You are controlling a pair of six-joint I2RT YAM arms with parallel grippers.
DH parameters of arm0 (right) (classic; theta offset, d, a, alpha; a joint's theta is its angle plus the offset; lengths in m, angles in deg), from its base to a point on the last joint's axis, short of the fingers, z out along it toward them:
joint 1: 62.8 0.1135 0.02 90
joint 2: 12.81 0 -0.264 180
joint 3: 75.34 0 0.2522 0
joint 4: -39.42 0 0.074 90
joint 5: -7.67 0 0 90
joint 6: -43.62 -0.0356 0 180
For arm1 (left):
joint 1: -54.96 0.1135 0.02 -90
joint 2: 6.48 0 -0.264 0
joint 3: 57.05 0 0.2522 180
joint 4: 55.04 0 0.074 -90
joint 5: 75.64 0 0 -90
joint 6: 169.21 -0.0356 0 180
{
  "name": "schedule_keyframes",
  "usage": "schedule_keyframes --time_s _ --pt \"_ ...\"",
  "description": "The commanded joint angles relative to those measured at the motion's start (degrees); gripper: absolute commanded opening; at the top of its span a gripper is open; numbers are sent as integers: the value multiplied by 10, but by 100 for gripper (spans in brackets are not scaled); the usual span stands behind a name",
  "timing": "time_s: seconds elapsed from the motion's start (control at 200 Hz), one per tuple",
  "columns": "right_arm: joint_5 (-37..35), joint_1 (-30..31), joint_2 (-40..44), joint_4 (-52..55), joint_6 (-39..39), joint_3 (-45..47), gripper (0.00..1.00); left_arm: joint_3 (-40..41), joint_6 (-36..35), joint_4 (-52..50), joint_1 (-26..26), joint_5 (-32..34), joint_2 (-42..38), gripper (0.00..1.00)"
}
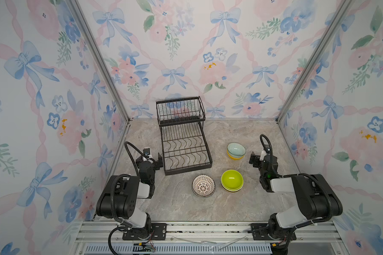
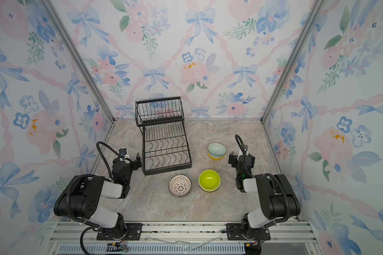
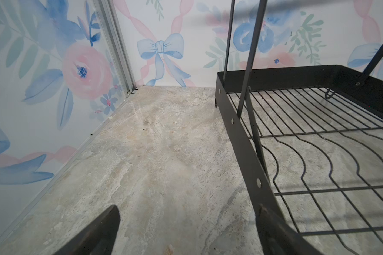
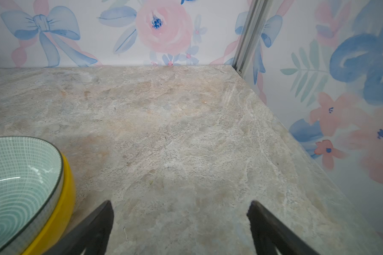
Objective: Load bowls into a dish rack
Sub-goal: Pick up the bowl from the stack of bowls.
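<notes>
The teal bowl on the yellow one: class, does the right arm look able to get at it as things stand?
Probably yes. The teal bowl sits topmost, uncovered, close beside the right arm's open fingers, with only bare table between them.

Left gripper (image 3: 187,207) hangs low over the marble-patterned table (image 3: 164,154), its two dark fingers (image 3: 97,229) spread wide with bare stone between them. One fingertip overlaps the side rim of the black dish rack (image 3: 239,136), though whether it touches cannot be told. The rack's lower tray carries wavy slot wires near the gripper and straight wires toward the table's back edge; slanted posts (image 3: 250,66) rise from the rim. A bare strip of table runs between the rack and the side wall to the far corner, where an aluminium post (image 3: 117,44) joins walls papered with a pink rose (image 3: 86,66) and a blue bow (image 3: 160,47).
</notes>
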Motion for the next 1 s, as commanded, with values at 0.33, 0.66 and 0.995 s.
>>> schedule_keyframes --time_s 0.33,0.66,0.995 --pt "-10 3 1 4 2 -10 96 -6 -8 0 0 -19 4 98" --pt "-9 3 1 5 1 -10 96 -7 -7 -1 0 -20 4 98" --pt "-66 19 13 -23 1 8 96 -19 8 -46 -7 43 -27 98"
